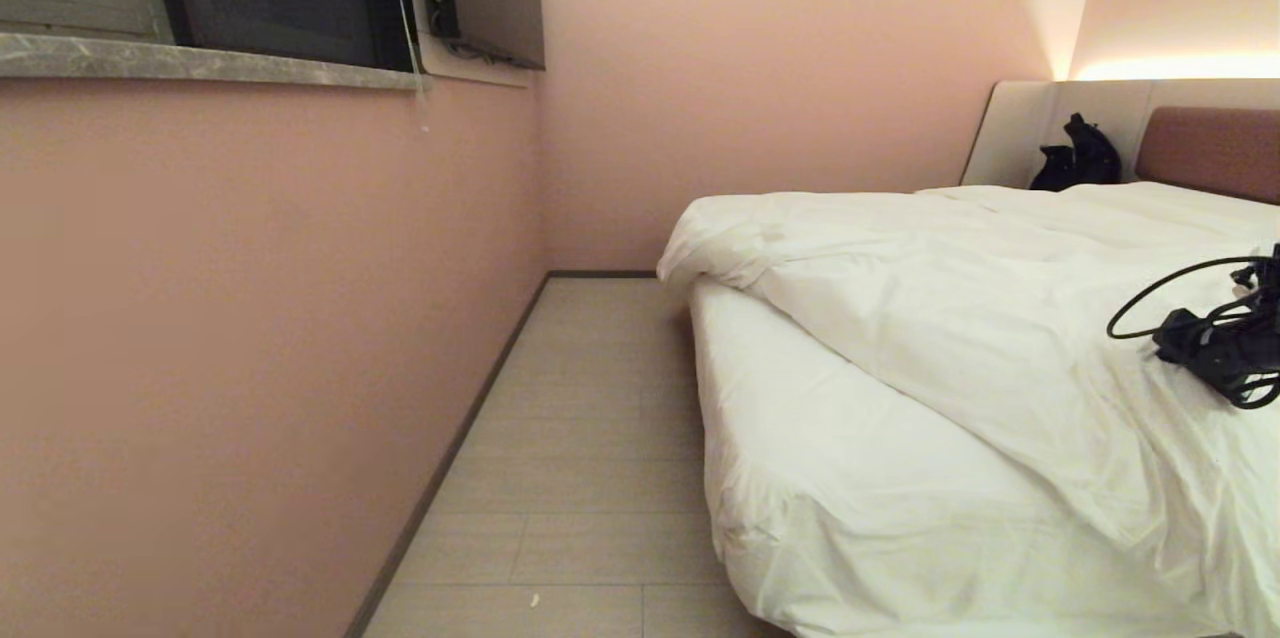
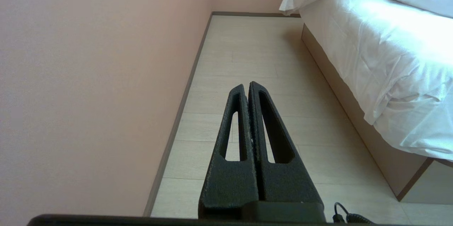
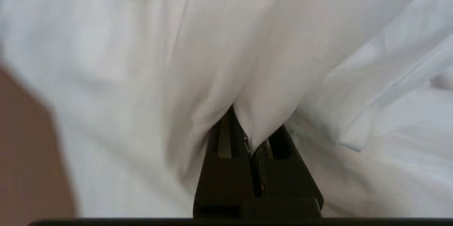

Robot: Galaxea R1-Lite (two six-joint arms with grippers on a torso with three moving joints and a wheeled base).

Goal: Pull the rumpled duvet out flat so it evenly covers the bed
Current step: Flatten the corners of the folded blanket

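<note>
Two pincers are showing, and only one is working. In the right wrist view the right pincer [image 3: 253, 137] is pinching a fold of the white duvet [image 3: 219, 52], its fingers pressed together with cloth bunching up out of the tips; in the head view this arm is sitting at the right edge of the frame, on top of the duvet [image 1: 950, 318]. The left pincer [image 2: 247, 88] is hanging closed and empty over the pale floor [image 2: 247, 52], beside the bed [image 2: 389, 169], and is not showing in the head view.

The duvet is lying askew across the bed [image 1: 830, 478]: its edge is running on a slant from the bunched corner [image 1: 700, 243] at centre frame down to the lower right, leaving a wedge of bare mattress sheet [image 1: 800, 418] uncovered below it. From the gripped fold the uncovered strip is lying toward the lower left of the head view, so the pull probably needs to go that way, across the slanting edge. The right arm is clearly the nearer one.
</note>
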